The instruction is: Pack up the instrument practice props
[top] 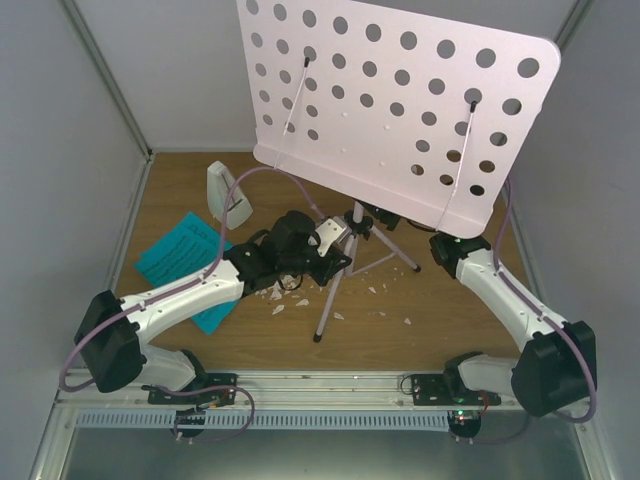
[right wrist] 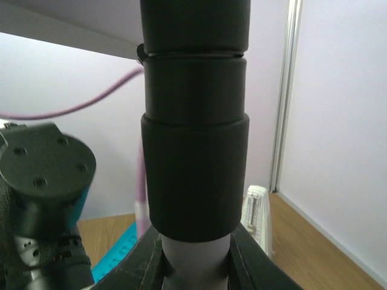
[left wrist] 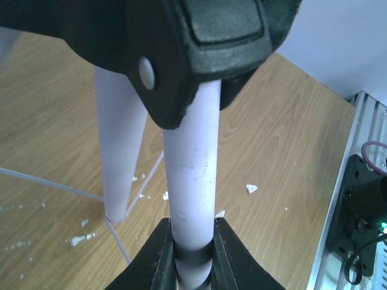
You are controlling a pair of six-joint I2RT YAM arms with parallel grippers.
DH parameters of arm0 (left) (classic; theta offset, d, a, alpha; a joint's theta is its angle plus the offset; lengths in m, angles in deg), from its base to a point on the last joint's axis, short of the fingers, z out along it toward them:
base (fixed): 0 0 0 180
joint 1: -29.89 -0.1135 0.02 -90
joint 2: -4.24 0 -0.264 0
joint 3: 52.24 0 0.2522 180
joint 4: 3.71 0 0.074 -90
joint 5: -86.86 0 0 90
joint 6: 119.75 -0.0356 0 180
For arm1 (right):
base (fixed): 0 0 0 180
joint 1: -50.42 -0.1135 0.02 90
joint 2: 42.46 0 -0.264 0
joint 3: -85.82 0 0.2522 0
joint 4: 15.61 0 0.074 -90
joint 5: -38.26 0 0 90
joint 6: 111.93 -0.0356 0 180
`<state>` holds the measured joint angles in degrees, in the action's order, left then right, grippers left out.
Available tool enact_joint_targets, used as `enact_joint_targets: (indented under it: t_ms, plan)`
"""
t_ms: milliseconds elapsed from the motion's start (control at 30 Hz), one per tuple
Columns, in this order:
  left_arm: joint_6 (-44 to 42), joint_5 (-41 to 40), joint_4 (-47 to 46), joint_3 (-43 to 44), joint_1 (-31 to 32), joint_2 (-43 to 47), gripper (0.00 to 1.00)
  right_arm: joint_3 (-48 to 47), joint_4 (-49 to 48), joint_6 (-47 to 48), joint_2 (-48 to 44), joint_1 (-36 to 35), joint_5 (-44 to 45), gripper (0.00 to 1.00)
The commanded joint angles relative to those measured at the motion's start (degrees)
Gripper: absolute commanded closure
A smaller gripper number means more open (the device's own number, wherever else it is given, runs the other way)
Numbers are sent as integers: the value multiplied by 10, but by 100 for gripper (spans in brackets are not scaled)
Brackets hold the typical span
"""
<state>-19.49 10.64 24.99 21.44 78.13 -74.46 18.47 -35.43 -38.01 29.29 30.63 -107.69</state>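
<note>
1. Wooden table (top: pixel 470 340), white walls around. The music stand (top: pixel 400 100) is upright at centre. The sheet music (top: pixel 185 255) and metronome (top: pixel 228 192) lie at left, unpacked.
2. Left gripper (left wrist: pixel 192 257) pinches the stand's white tube below the black hub. The right gripper (right wrist: pixel 195 269) pinches the pole under the black collar.
3. Judged step: collapsing the stand. Next: one arm steadies it while the other works the collar, without tipping it.

A wooden tabletop (top: pixel 380 345) sits enclosed by plain pale walls (top: pixel 60 150) with metal corner posts (top: pixel 105 75).
</note>
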Motion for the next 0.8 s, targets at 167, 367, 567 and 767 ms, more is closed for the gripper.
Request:
enact_joint_targets:
  t_ms: [167,367,567,767]
  plan:
    - [-16,-48,-274,65,-11,57,100,18,90,10,-13,-15,-45,99]
    - [-18,-50,-280,78,-11,56,100,18,94,7,-20,-16,-42,100]
    - [-22,-53,-290,104,-11,55,100,19,96,2,-26,-18,-39,99]
    - [-25,-53,-301,129,-11,51,100,19,89,-21,-48,-23,-22,100]
